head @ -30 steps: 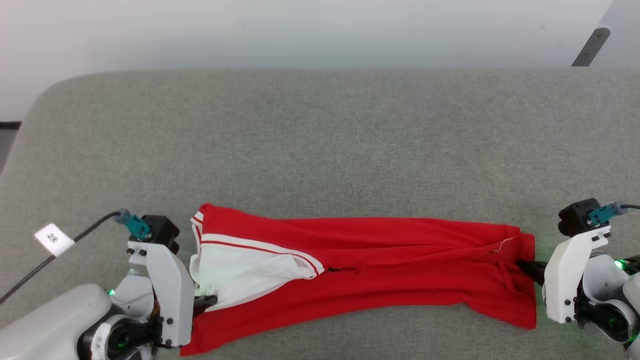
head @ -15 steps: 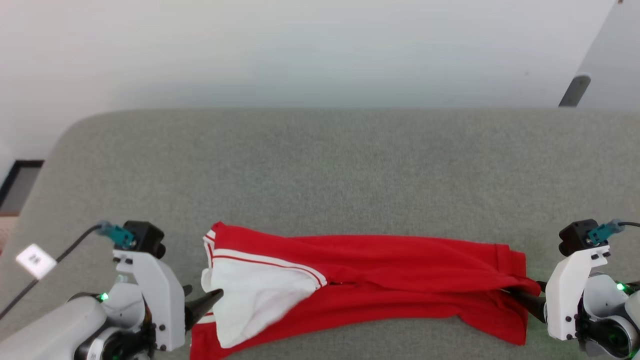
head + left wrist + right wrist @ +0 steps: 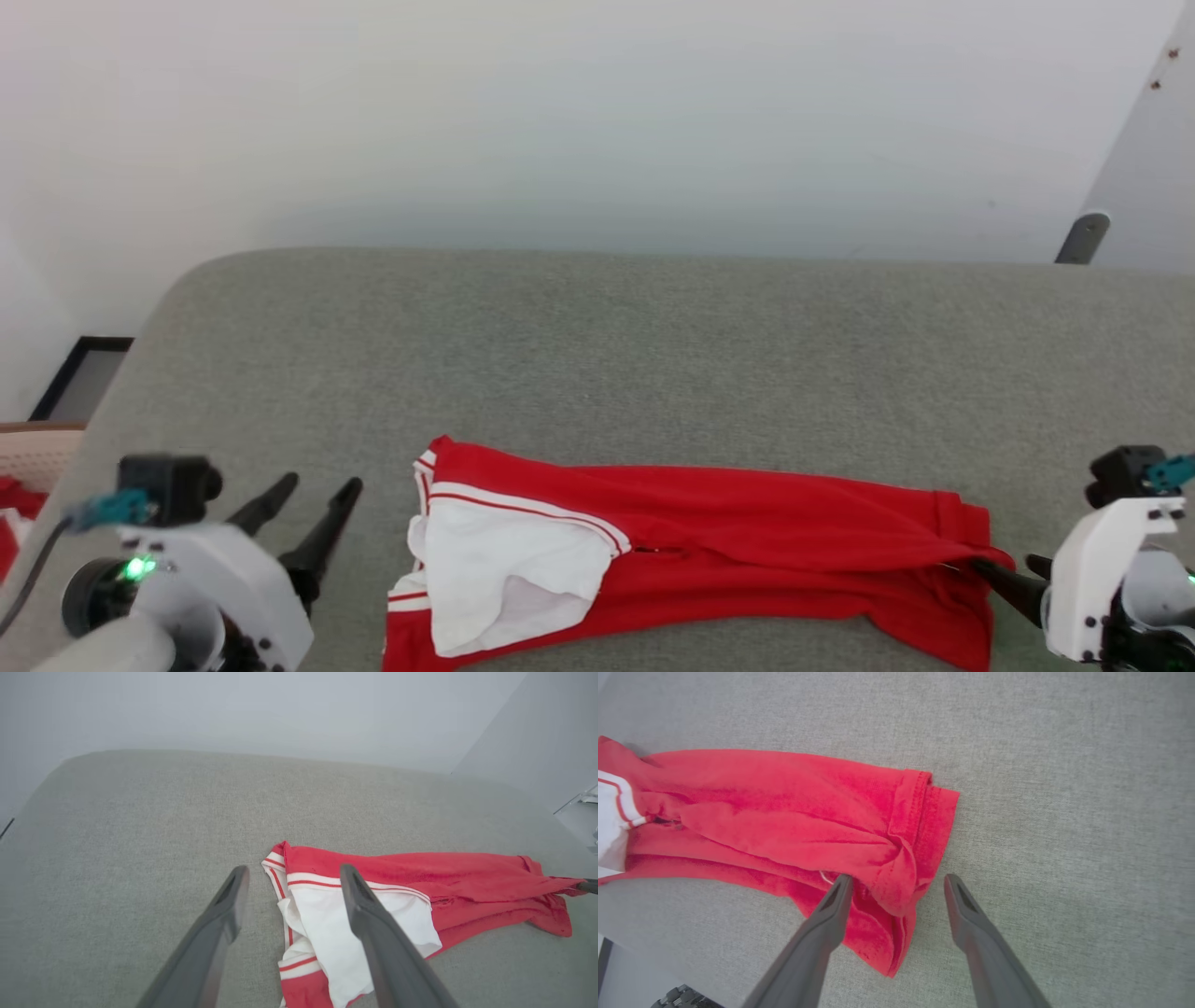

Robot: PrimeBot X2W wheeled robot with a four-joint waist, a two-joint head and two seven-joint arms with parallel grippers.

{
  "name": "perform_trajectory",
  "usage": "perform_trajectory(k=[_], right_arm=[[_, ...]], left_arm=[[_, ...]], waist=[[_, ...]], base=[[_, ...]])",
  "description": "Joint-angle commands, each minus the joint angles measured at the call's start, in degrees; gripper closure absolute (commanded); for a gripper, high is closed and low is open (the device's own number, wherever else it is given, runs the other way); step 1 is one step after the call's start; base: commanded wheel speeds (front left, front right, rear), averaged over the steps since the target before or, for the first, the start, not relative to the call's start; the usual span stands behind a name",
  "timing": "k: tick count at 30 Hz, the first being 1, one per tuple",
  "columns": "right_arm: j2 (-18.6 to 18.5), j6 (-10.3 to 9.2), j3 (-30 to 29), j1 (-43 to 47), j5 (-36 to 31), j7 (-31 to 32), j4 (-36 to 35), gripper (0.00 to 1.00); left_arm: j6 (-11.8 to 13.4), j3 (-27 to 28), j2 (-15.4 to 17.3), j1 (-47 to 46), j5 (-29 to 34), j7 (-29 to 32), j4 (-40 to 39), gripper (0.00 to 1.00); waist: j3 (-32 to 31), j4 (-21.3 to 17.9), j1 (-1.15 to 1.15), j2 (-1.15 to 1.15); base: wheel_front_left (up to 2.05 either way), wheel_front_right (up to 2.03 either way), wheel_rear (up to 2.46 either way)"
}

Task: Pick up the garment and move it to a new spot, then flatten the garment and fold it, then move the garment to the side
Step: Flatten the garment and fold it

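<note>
Left gripper (image 3: pixel 321 482) wide, just beside garment (image 3: pixel 747 523) sleeve end, right gripper (image 3: pixel 1004 562) wide over hem corner

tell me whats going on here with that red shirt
A two-armed robot is working a red garment that lies bunched in a long strip on the grey surface. Both pincers are open and neither grips it: the left pincer sits clear of the white-sleeve end, the right pincer straddles the hem end.

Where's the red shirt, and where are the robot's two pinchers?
garment (image 3: pixel 747 532): head view, on its red middle part.
left gripper (image 3: pixel 321 483): head view, midway between its open fingertips.
right gripper (image 3: pixel 897 879): right wrist view, midway between its open fingertips, at the shirt's hem.
</note>
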Motion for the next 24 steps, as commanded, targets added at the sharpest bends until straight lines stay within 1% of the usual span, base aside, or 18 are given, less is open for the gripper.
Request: perform_trajectory(k=[1,4,7,10,14,19,24], right_arm=[[0.14,-0.06,-0.74,0.95,-0.72,0.25,-0.12,0.0],[0.73,-0.06,-3.11,1.66,-2.38,1.35,0.1,0.0],[1.44,-0.06,-5.7,2.17,-3.83,2.52,0.77,0.0],[2.25,-0.06,-8.3,2.27,-5.54,3.77,1.95,0.0],[3.31,-0.06,-11.38,1.58,-7.49,5.84,4.28,0.0],[4.7,-0.06,-14.31,0.2,-9.82,8.21,7.72,0.0],[5.8,-0.06,-15.83,-1.11,-12.35,9.55,11.24,0.0]], left_arm=[[0.37,0.42,0.15,1.26,0.65,-1.56,-0.08,0.0],[1.57,2.34,0.03,3.63,1.78,-5.53,-0.35,0.0],[3.1,5.71,-1.12,6.43,3.31,-6.89,-0.67,0.0],[4.65,12.12,-3.3,9.93,7.33,-7.05,-1.49,0.0],[5.84,20.92,-7.34,16.41,14.44,-7.03,-2.98,0.0],[4.92,29.34,-12.42,23.11,22.12,-6.97,-4.27,0.0],[3.2,35.06,-16.38,26.99,28.81,-6.98,-4.5,0.0]], waist=[[-0.49,0.65,0.0,0.0],[-0.79,1.66,0.0,0.0],[-1.02,2.96,0.0,0.0],[-1.12,4.28,0.0,0.0],[-1.02,6.06,0.0,0.0],[-0.47,8.3,0.0,0.0],[0.13,10.51,0.0,0.0]], base=[[0.0,0.0,0.0],[0.0,0.0,0.0],[0.0,0.0,0.0],[0.0,0.0,0.0],[0.0,0.0,0.0],[0.0,0.0,0.0],[0.0,0.0,0.0]])
